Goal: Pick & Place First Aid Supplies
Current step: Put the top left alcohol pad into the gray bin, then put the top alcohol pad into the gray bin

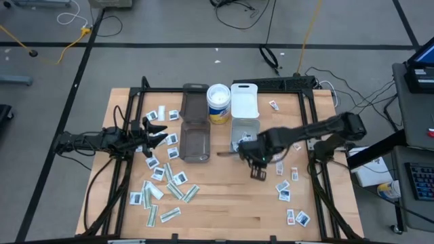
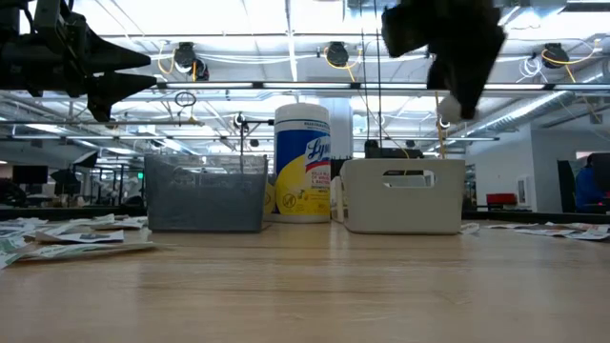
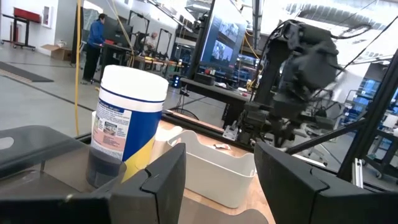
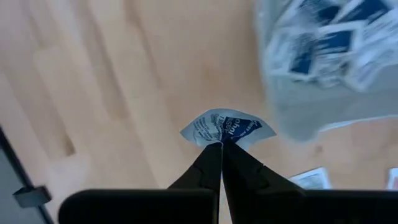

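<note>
Right claw point(image 4: 221, 148) pinches crumpled packet point(image 4: 225, 128) edge-on.

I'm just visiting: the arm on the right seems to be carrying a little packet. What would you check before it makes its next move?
1. Right gripper shut on the white-and-blue packet: ok, pinched at its tips.
2. Packet lifted off the wooden table: ok, the wrist view shows wood well below it.
3. Clear bin near the right gripper, open on top: ok, it already holds similar packets.
4. Gripper right over that bin: not ok, it hangs beside the bin's near edge.
5. Left gripper out of the way: ok, open, over the loose packets on the table's left.
6. Hold firm enough for travel: cannot tell.
</note>
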Controlling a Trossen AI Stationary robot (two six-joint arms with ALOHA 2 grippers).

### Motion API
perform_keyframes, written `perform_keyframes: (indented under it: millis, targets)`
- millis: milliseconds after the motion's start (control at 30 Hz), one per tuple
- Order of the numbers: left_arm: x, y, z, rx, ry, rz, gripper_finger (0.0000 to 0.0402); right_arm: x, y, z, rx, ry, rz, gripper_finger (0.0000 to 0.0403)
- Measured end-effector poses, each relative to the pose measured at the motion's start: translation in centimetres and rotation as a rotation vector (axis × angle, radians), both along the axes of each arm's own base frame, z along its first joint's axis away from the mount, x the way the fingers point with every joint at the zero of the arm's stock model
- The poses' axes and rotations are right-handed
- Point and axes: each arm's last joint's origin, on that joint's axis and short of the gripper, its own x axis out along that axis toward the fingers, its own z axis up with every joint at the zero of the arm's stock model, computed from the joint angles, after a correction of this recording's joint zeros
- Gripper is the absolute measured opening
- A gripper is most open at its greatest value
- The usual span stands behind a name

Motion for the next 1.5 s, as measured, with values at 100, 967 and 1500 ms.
perform_keyframes:
  millis: [100, 967, 1500]
  targets:
    - [0.0, 0.0, 0.0, 0.000, 0.000, 0.000, 0.0196, 0.7, -2.3, -0.4, 0.016, 0.009, -0.023, 0.0000]
    - [0.0, 0.0, 0.0, 0.000, 0.000, 0.000, 0.0196, 4.3, -10.0, -2.7, 0.003, 0.068, -0.121, 0.0000]
    - [0.0, 0.0, 0.0, 0.000, 0.000, 0.000, 0.0196, 4.6, -10.0, -5.1, -0.009, 0.005, -0.154, 0.0114]
